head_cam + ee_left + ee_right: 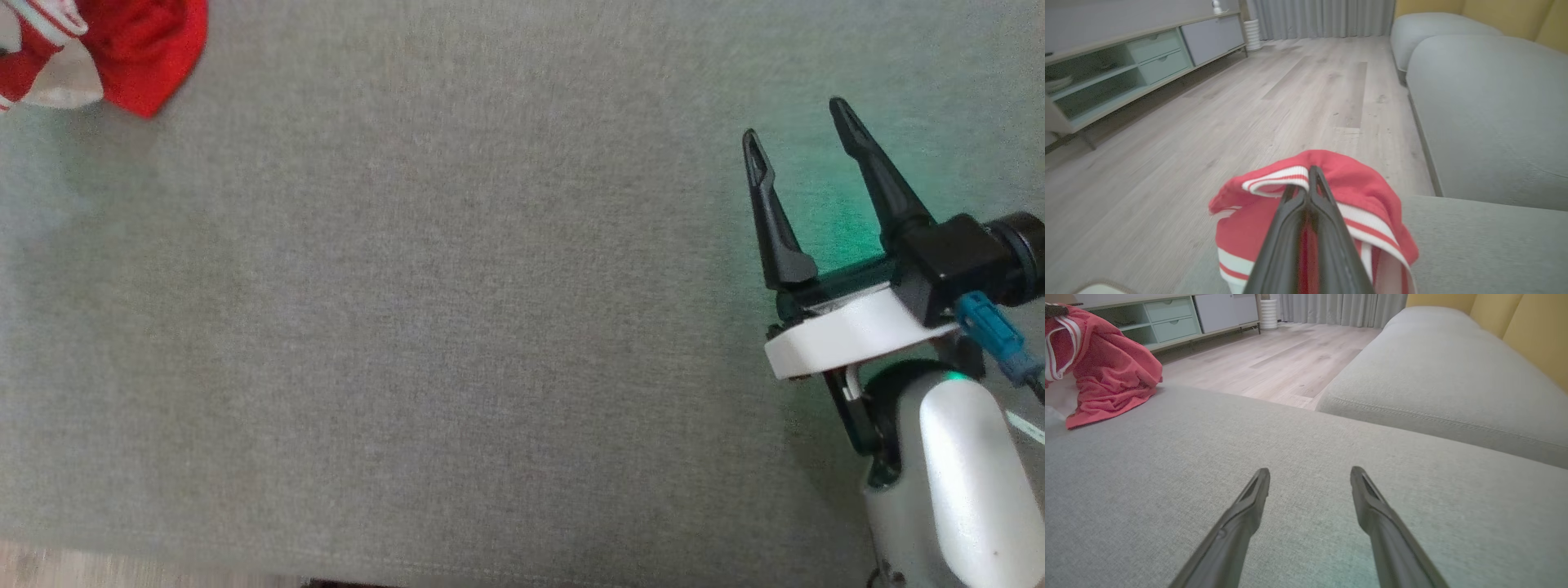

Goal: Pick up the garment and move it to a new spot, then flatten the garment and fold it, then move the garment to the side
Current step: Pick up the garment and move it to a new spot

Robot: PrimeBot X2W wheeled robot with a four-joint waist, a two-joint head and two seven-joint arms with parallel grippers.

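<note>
The garment [139, 49] is red with white striped trim. It lies bunched at the far left corner of the grey cushion [457, 327] in the head view. The left wrist view has my left gripper [1312, 173] shut on the garment [1355, 183] at its striped hem, the cloth draping around both fingers. In the right wrist view the garment [1106, 371] hangs crumpled at the upper left, raised at its top. My right gripper [796, 118] stands open over the right side of the cushion, far from the cloth. Its fingers [1253, 494] hold nothing.
A second grey sofa cushion [1433, 375] lies beyond a gap to the right, with yellow backrests [1527, 322] behind. Wooden floor [1229, 114] stretches past the cushion edge to a low cabinet with pale green drawers [1159, 53] and grey curtains [1323, 16].
</note>
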